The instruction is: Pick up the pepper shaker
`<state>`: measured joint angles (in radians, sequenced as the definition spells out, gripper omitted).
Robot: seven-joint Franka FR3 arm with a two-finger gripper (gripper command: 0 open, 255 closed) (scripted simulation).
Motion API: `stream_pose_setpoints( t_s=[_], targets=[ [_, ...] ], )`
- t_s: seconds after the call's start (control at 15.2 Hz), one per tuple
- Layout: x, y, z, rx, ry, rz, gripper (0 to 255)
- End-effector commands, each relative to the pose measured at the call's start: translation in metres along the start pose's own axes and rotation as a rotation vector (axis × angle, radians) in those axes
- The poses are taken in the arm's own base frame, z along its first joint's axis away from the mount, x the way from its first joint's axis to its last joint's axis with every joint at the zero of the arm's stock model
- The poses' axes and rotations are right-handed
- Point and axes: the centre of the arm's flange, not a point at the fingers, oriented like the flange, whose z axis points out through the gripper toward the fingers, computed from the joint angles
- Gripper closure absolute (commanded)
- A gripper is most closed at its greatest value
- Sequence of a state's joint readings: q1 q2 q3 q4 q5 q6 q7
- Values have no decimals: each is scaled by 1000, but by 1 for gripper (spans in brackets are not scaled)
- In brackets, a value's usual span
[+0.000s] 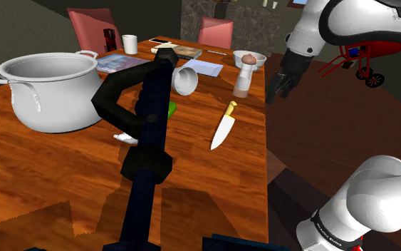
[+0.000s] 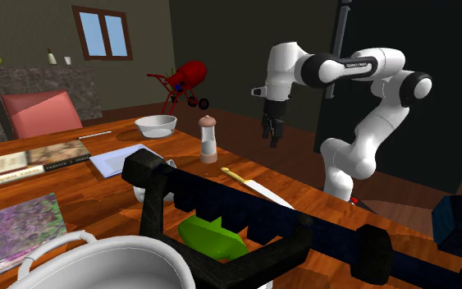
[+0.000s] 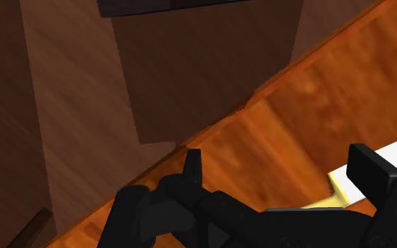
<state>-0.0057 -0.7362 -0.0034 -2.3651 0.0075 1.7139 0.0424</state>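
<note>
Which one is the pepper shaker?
Find the big wooden table, then the white bowl near its edge. Beside the bowl stands the pepper shaker. It is tall and slim with a round brownish top, unlike the tipped cup and flat knife nearby.

a white pot [image 1: 49,96] stood at the tabletop [image 1: 63,171] edge on the shoulder view's left; a yellow-handled knife [image 1: 222,128] lay near the opposite edge, a white bowl [image 1: 260,60] beyond it.

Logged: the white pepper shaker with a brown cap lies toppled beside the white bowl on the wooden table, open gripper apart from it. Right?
No: the shoulder view shows the white pepper shaker standing upright beside the white bowl on the wooden table, open black gripper apart from it.
</note>
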Motion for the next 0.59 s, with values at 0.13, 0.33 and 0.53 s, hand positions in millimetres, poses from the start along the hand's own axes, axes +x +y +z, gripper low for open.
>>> stream_pose_setpoints(
  t_s=[0.13,0.33,0.53],
  targets=[
    [25,10,-10,10,-9,23,0],
    [61,25,-24,25,-23,58,0],
    [97,42,-37,41,-37,93,0]
  ],
)
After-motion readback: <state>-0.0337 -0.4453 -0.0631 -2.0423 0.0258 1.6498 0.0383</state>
